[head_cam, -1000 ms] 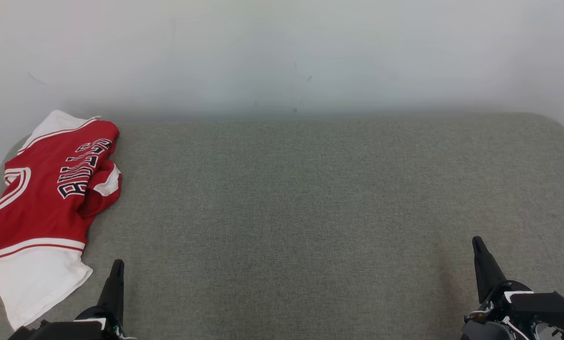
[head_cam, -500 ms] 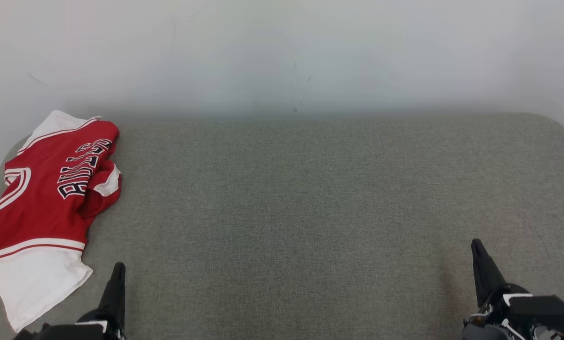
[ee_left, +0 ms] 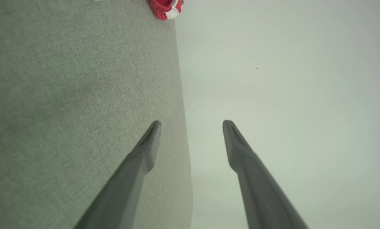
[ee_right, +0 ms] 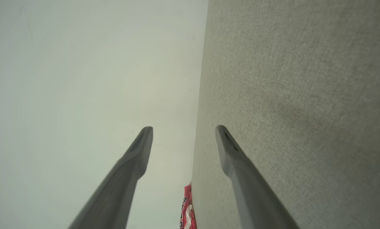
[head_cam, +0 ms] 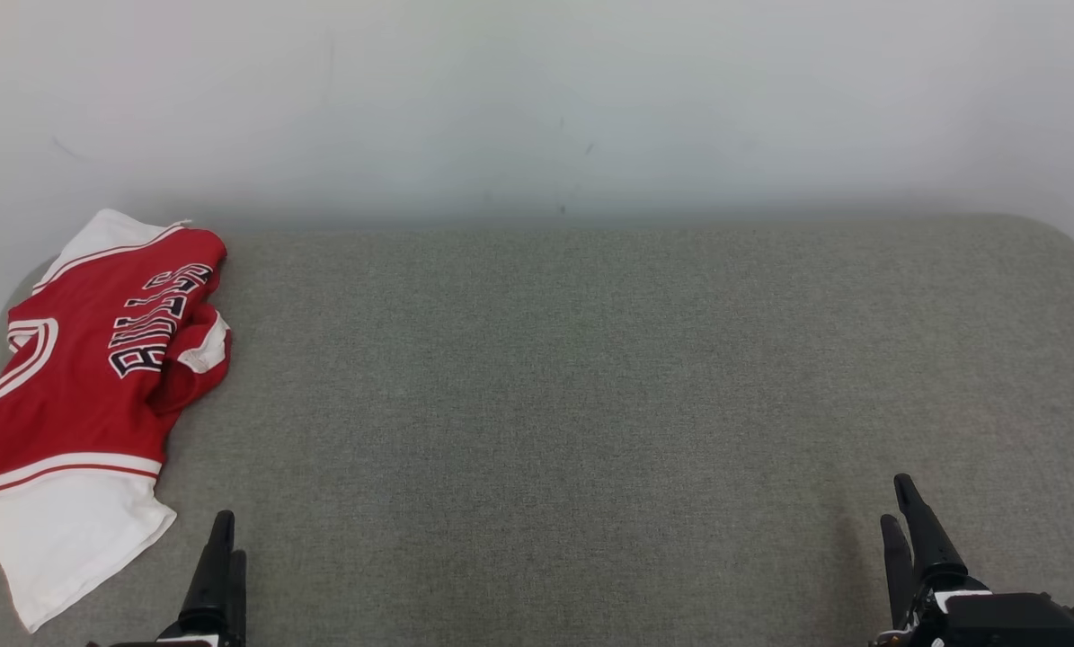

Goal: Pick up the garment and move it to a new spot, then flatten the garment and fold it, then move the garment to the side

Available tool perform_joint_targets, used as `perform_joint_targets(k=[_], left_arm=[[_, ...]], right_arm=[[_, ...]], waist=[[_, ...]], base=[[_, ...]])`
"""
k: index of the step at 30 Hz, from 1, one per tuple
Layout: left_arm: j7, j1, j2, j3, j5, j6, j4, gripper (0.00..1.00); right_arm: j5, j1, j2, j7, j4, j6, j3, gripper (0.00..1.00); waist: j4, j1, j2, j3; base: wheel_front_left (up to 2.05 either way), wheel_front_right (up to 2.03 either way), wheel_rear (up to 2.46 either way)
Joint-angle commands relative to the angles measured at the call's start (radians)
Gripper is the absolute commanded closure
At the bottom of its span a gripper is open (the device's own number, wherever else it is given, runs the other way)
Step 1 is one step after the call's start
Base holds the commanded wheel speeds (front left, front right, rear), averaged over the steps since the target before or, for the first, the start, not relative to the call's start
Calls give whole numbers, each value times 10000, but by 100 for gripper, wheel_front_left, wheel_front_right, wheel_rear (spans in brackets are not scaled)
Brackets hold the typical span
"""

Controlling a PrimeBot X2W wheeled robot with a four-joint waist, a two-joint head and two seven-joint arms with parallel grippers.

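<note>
The red-and-white garment (head_cam: 78,359) is lying bunched at the left end of the grey surface (head_cam: 545,404). The left gripper (ee_left: 192,122) and right gripper (ee_right: 184,128) are hovering with jaws spread apart, gripping nothing, both clear of the garment.

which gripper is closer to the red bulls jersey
The left gripper, at the lower left of the head view beside the white hem of the red jersey. The right gripper sits far across the grey cushion, at the lower right.
</note>
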Motion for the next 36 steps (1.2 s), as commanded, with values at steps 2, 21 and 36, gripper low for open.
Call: perform_joint_targets(k=[2,21,36], left_arm=[[-130,-52,47,11,446,-41,-276,0],[-942,108,64,-110,4574,397,-1007,0],[-1474,358,275,-282,7634,667,-1368,0]], right_arm=[[-398,-88,-44,-146,-266,-2,86,0],[-4499,49,-61,-953,-827,-5,602,0],[-7478,166,-72,-1485,-1002,-8,625,0]], waist=[[-1,0,-1,3],[-10,0,-1,20],[0,0,-1,0]], base=[[0,0,0],[0,0,0],[0,0,0]])
